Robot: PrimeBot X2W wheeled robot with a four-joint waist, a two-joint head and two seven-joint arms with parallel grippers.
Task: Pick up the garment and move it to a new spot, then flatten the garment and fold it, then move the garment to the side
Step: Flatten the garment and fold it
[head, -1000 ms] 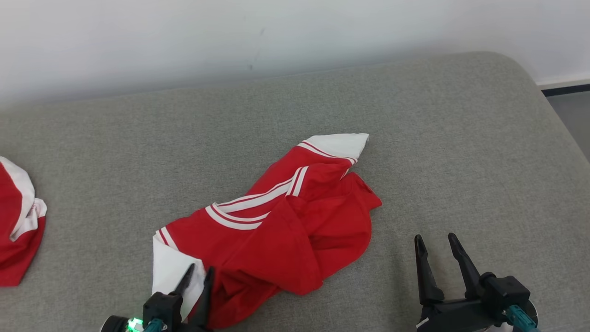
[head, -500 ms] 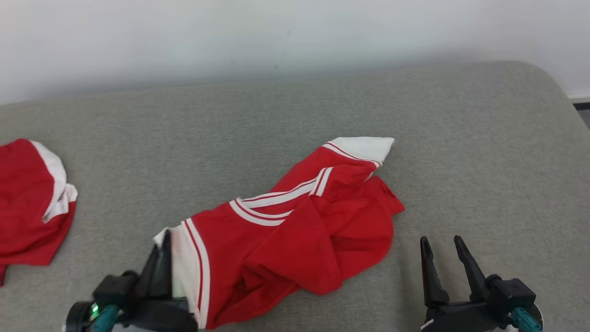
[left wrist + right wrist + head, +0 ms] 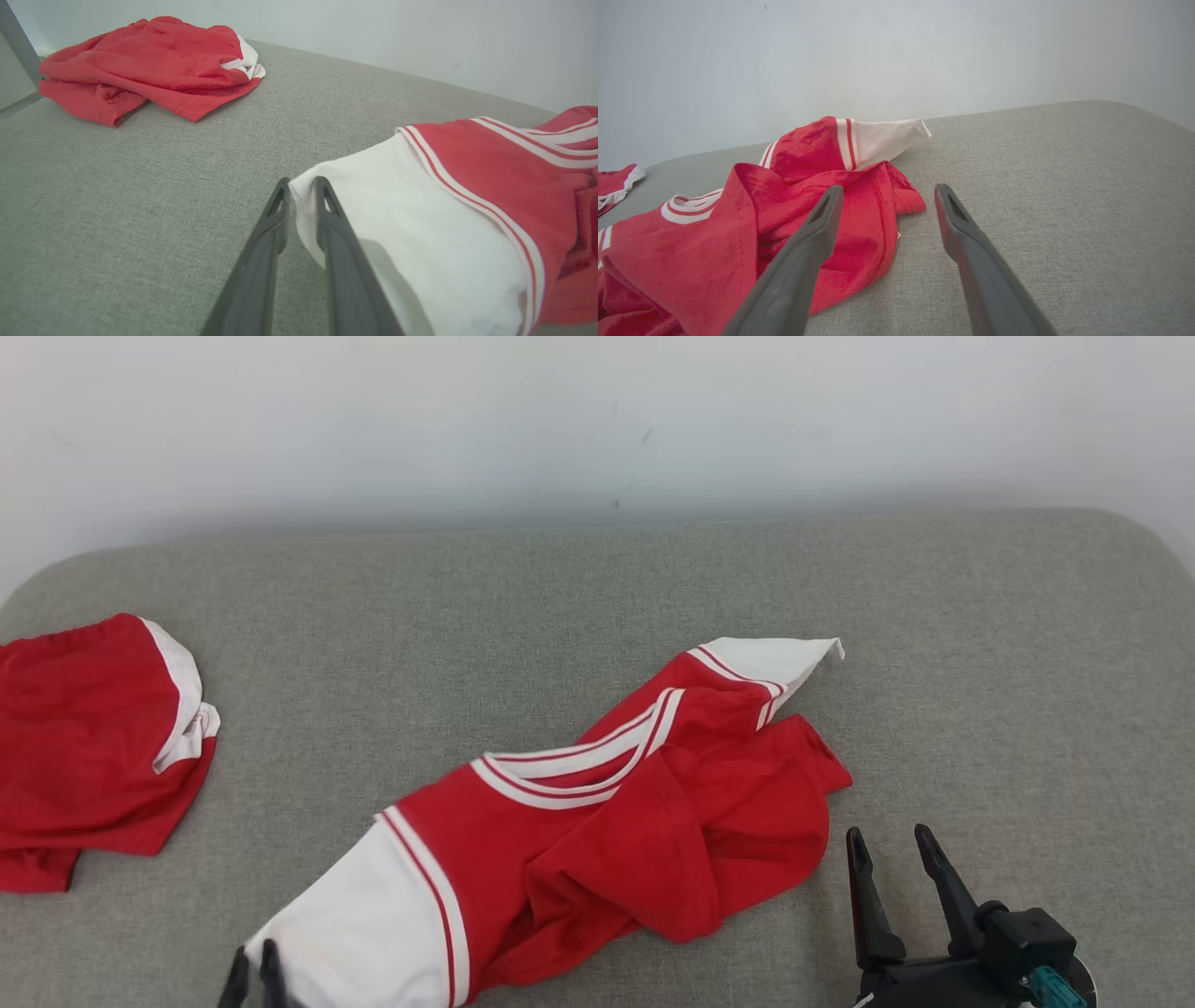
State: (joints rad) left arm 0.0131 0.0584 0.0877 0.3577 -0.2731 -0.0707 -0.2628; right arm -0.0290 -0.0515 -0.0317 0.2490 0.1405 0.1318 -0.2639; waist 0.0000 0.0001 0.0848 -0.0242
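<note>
The garment (image 3: 607,821) is a crumpled red shirt with white striped sleeves, lying mid-surface on the grey padded top. My left gripper (image 3: 252,973) sits at the bottom edge of the head view, at the tip of the near white sleeve. In the left wrist view the left gripper (image 3: 301,189) is shut on the sleeve's white edge (image 3: 397,233), which passes between its fingers. To the garment's right, my right gripper (image 3: 887,835) stands open and apart from the cloth. In the right wrist view the right gripper (image 3: 888,191) hovers by the red hem (image 3: 859,233), holding nothing.
A second red and white garment (image 3: 93,737) lies bunched at the far left, also in the left wrist view (image 3: 154,60). The grey padded surface (image 3: 980,663) runs to a white wall behind and rounds off at its right corner.
The left gripper has shut on the white sleeve and drawn it out toward the lower left, spreading it flat. The head camera has shifted. The right gripper has stayed open and moved a little nearer the garment.
</note>
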